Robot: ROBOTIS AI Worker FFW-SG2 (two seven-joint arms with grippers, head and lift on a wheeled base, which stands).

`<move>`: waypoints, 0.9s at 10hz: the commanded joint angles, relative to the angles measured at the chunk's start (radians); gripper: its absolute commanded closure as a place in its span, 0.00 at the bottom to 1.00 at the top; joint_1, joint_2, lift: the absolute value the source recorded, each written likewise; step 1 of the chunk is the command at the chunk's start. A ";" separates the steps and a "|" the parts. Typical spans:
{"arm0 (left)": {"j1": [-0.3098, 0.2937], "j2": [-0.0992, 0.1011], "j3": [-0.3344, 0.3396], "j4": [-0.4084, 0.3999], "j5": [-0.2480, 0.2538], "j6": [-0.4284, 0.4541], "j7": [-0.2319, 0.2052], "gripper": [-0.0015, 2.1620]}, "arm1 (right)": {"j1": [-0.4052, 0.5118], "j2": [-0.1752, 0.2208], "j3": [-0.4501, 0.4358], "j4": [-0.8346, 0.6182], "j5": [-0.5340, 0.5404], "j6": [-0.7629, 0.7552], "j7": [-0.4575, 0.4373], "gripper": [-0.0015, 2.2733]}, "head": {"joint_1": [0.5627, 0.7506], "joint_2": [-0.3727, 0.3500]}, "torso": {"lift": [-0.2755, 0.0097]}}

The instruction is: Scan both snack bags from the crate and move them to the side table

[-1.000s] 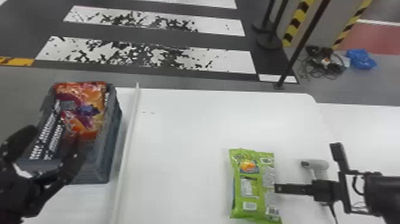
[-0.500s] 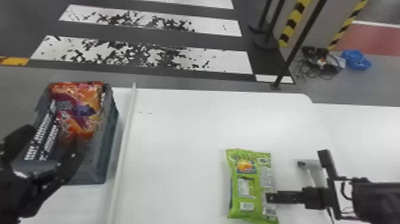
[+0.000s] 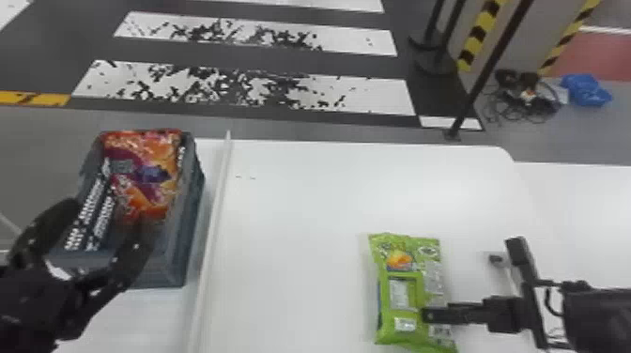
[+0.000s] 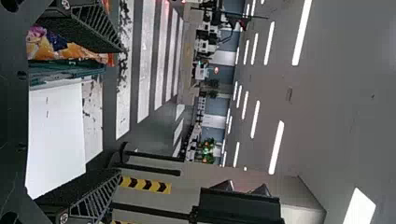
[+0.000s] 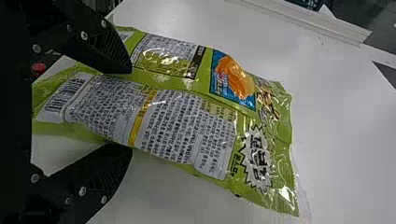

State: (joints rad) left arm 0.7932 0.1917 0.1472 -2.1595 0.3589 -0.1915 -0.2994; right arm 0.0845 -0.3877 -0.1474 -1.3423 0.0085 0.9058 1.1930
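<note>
Head cam: left gripper (image 3: 108, 218) hangs at 8 o'clock with its fingers wide over the crate (image 3: 185, 220), pointing level out across the room, not at the orange bag (image 3: 145, 178) inside, while right gripper (image 3: 425, 315) is in at 5 o'clock by the green bag (image 3: 406, 281), lying flat on the white table (image 3: 300, 234). Left wrist cam: same wide gap, nothing pinched. Right wrist cam: wide too, straddling the bag's barcode end, probably so closing gathers the wrapper.
</note>
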 commanded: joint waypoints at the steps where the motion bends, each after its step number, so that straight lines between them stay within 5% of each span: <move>1: -0.002 0.000 0.000 0.004 0.000 -0.002 0.000 0.04 | -0.002 0.000 -0.003 0.015 0.004 -0.078 0.000 0.78 | 0.70 0.40 | 0.86; 4: -0.006 0.000 -0.002 0.009 0.000 -0.002 -0.001 0.04 | 0.024 -0.003 -0.044 -0.028 -0.009 -0.090 0.017 0.83 | 0.70 0.39 | 0.86; 9: -0.012 0.000 -0.008 0.009 -0.003 -0.002 0.010 0.04 | 0.090 -0.008 -0.264 -0.317 -0.156 0.235 0.043 0.83 | 0.70 0.35 | 0.86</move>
State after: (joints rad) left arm 0.7819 0.1917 0.1413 -2.1496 0.3559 -0.1949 -0.2892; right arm 0.1757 -0.3928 -0.3818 -1.6395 -0.1255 1.1097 1.2363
